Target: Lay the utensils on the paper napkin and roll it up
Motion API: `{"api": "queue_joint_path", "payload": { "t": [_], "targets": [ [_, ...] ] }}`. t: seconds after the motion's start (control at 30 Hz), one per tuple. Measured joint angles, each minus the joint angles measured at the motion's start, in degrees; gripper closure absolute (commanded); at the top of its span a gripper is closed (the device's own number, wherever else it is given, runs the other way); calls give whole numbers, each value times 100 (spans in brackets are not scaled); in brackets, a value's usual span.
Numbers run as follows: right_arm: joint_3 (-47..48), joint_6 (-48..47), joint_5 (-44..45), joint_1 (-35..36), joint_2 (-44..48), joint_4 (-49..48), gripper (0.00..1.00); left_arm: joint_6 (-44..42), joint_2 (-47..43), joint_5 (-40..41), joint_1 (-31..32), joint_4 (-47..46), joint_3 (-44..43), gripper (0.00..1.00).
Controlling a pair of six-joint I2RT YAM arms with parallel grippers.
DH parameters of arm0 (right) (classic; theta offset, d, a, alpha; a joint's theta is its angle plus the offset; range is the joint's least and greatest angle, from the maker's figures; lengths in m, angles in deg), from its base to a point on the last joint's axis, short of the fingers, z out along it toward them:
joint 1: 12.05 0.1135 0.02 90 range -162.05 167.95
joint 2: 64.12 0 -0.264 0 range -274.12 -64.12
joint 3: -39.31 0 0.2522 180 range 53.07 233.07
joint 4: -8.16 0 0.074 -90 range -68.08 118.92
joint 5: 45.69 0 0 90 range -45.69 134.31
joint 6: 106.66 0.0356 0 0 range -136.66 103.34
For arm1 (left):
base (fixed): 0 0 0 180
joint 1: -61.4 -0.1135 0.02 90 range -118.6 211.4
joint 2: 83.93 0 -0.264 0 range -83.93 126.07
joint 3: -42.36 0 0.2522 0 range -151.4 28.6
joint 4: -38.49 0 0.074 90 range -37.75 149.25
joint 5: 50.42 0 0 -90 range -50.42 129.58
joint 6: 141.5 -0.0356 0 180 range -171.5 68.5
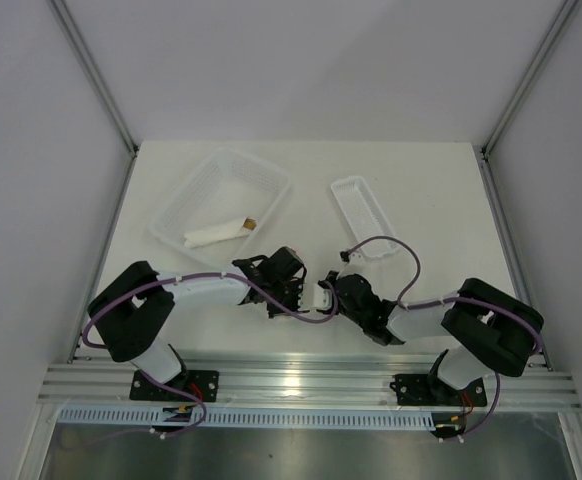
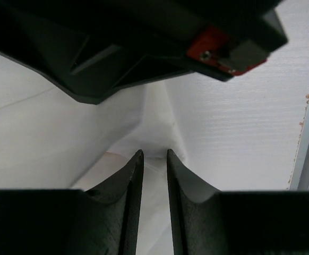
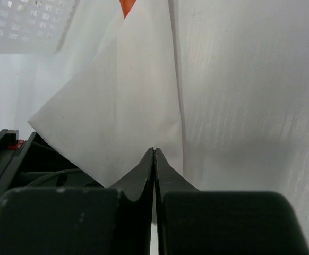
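no text, label, brand, number or sign can be read in any of the views. the red patch [image 2: 213,45] on the black housing in the left wrist view may carry marks, but it is too blurred to tell.

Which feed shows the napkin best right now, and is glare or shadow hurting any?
Right wrist: clearest; napkin folds crisp, orange utensil tip showing, right hand a dark silhouette. Left wrist: left hand dark and soft-focused, a black arm part blocking the top. Top external: even light, glare on the metal rail, napkin barely separable from the white table.
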Motion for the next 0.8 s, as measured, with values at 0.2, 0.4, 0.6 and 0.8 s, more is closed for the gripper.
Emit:
{"api": "queue_joint_path", "payload": {
  "t": [0.2, 0.4, 0.6, 0.8],
  "targets": [
    [2, -2, 4, 98, -46, -28, 100, -39, 0, 7, -9, 0, 0, 72],
    [57, 0, 0, 166, -234, -72, 100, -50, 0, 35, -28, 4, 0, 72],
    [223, 55, -13, 168, -636, -293, 100, -52, -2, 122, -79, 26, 0, 72],
    [247, 216, 50, 168, -691, -321, 100, -57, -7, 138, -96, 42, -2, 72]
  ]
}}
